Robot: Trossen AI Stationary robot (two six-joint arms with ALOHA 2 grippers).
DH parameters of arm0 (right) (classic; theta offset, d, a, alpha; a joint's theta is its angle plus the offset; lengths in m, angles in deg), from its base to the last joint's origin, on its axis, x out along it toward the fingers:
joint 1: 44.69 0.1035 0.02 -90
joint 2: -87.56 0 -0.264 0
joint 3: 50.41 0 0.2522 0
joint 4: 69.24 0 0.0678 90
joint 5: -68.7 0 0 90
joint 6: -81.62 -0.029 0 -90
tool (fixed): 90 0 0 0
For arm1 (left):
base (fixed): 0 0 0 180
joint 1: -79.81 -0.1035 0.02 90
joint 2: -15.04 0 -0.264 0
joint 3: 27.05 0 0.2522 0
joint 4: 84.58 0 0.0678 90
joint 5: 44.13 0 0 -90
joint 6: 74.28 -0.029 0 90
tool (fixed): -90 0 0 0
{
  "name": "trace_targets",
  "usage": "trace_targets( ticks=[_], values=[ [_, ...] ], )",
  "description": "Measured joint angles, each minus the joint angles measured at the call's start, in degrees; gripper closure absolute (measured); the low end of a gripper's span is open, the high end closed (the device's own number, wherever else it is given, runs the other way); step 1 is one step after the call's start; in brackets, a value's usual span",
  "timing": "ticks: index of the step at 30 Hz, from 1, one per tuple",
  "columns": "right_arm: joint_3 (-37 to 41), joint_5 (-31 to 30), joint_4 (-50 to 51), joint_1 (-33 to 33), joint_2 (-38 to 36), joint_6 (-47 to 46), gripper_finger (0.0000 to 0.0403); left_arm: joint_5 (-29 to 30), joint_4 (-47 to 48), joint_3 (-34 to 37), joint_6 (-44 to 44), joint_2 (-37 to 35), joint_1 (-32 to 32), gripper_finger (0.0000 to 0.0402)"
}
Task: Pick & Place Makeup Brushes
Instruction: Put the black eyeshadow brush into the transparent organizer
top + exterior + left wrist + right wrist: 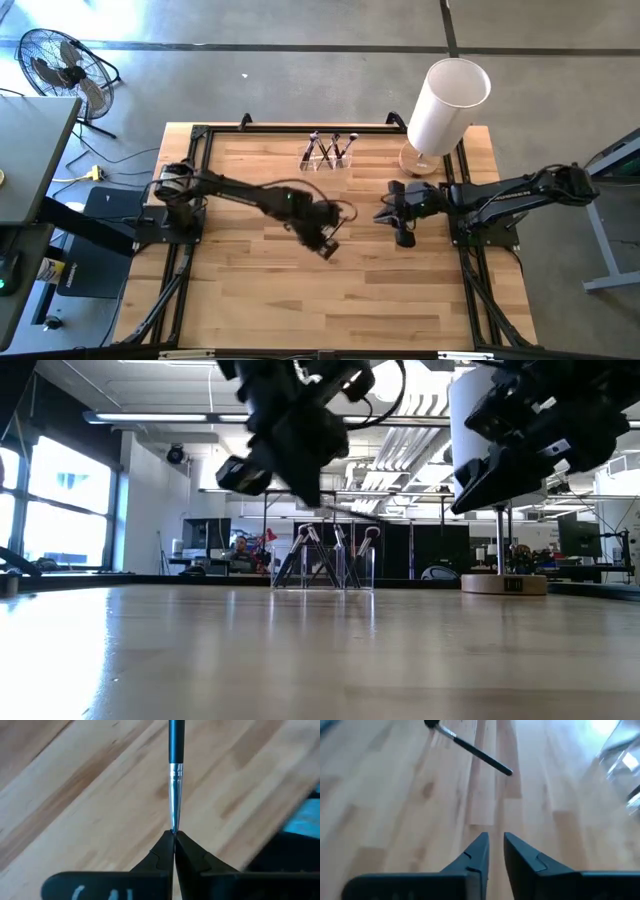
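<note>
My left gripper hangs over the middle of the table, shut on one makeup brush with a black handle and a silver ferrule. The right wrist view shows that same brush above the boards. To its right, my right gripper is slightly open and holds nothing. Several more brushes stand leaning in a small clear holder at the table's far edge, also seen in the low view. My left gripper pinches the brush between its two fingertips at the narrow end of the silver ferrule. The brush sticks out crosswise to the fingers, black handle outward. The fingers slant downward, and the brush is lifted clear of the table.
A big white cylinder on a round wooden base stands at the far right corner. A black frame runs along the table's edges. Bare boards lie toward the near edge.
</note>
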State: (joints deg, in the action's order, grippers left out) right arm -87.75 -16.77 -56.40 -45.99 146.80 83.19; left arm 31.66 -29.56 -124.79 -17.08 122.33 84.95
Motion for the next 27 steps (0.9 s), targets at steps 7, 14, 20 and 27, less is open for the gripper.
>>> trace_targets(
  ticks=[7, 14, 20, 27],
  values=[
    [-2.7, -19.8, 1.1, 10.4, 0.0, 22.3, 0.0304, -6.1, -6.3, -4.7, 1.0, 0.0, -8.6, 0.0401],
    [-3.4, -39.6, -5.8, 17.7, 0.0, 45.8, 0.0289, -11.6, -16.1, -5.7, 4.7, -0.1, -11.3, 0.0401],
    [-3.4, -42.8, -8.7, 18.4, 0.0, 56.3, 0.0288, -13.1, -23.4, -5.7, 5.6, -0.1, -11.1, 0.0402],
    [-3.4, -44.4, -10.9, 19.1, 0.0, 66.0, 0.0288, -13.2, -24.8, -5.7, 6.1, -0.1, -11.1, 0.0401]
  ],
)
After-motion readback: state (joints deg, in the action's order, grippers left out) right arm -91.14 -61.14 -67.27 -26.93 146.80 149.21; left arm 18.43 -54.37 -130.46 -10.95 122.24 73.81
